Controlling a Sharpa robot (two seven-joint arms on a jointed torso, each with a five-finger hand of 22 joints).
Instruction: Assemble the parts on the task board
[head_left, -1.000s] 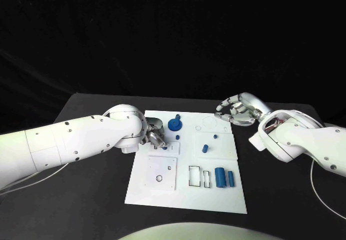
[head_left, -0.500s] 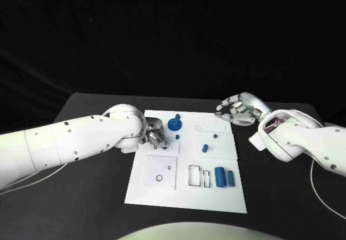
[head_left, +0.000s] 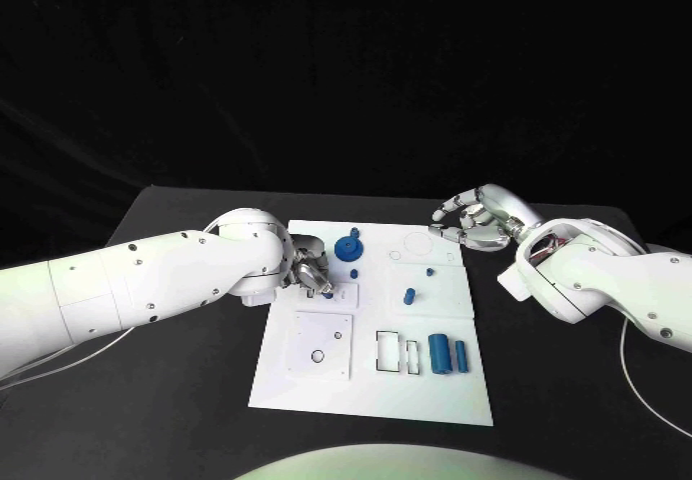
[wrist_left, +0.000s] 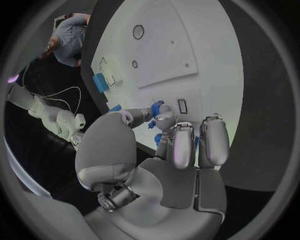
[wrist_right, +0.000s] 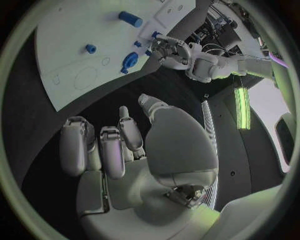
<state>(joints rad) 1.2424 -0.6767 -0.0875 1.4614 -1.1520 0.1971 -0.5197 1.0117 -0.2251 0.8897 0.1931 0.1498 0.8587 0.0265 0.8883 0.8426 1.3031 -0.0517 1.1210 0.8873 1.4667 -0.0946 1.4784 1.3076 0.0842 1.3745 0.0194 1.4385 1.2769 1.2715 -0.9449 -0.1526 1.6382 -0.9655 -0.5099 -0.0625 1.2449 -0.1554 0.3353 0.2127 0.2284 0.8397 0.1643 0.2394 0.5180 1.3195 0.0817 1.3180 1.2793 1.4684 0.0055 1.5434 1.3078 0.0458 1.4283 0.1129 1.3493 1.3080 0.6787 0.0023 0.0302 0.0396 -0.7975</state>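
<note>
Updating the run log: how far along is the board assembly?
Early. Done: a blue knob-like part stands on the task board. In hand: the left hand pinches a small blue part over the board's left side. Left: two blue cylinders and two small pieces lie loose; right hand holds nothing.

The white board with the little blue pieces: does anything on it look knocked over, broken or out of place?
Nothing stands out. The task board lies flat, the blue parts sit neatly, and the left hand pinches a small blue piece over it.
</note>
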